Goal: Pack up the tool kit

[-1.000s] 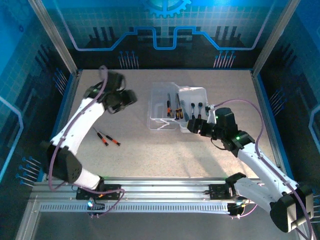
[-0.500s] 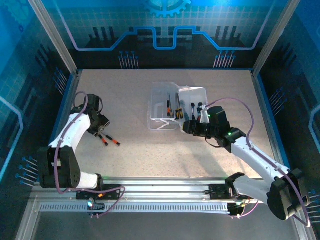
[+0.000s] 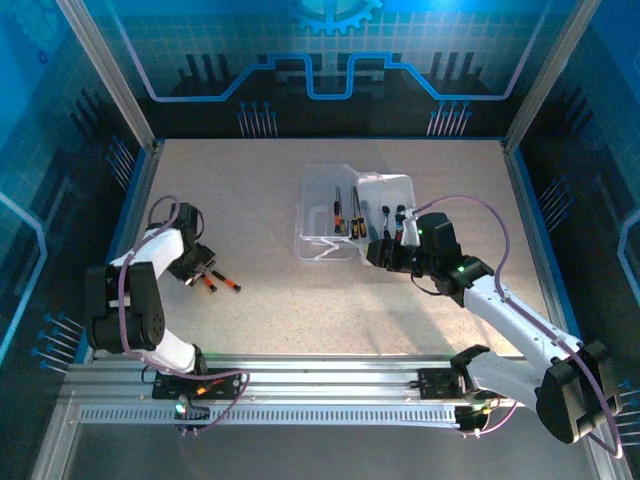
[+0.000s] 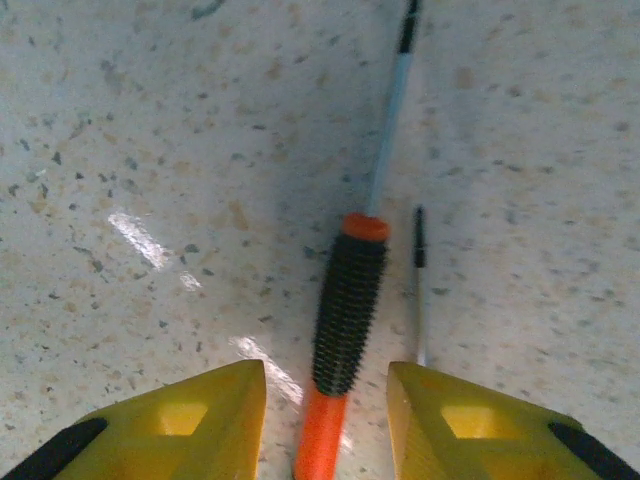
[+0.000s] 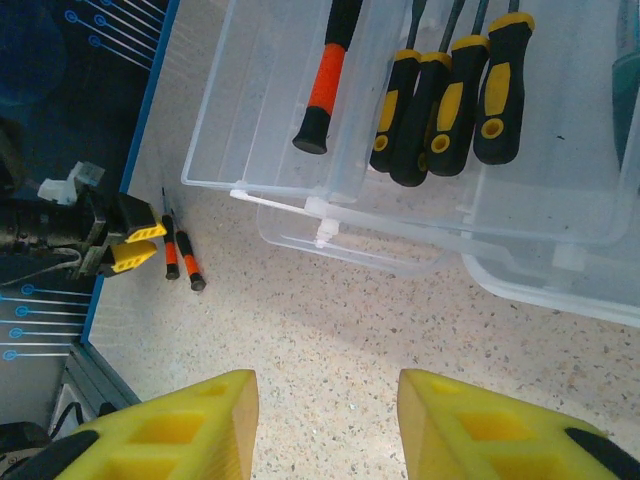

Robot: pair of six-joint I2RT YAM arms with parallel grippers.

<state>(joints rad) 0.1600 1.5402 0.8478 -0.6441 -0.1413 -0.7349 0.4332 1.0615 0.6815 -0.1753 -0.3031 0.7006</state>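
Orange-black screwdriver [image 4: 348, 320], tip away from left hand [image 4: 325, 378]

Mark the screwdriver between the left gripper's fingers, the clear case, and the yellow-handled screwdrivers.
Screwdriver [image 4: 348, 315]: left wrist view, black ribbed grip.
Clear case [image 5: 250, 100]: right wrist view, bare left compartment.
Yellow-handled screwdrivers [image 5: 453, 95]: right wrist view, one handle's middle.

There's the left arm folded tight on its own side, elbow sharply bent, left gripper [image 3: 203, 270] aimed down, yellow fingers [image 4: 200, 415] parted. The right arm reaches forward toward centre, right gripper [image 3: 378, 252] seemingly tilted downward, its jaws standing well apart.
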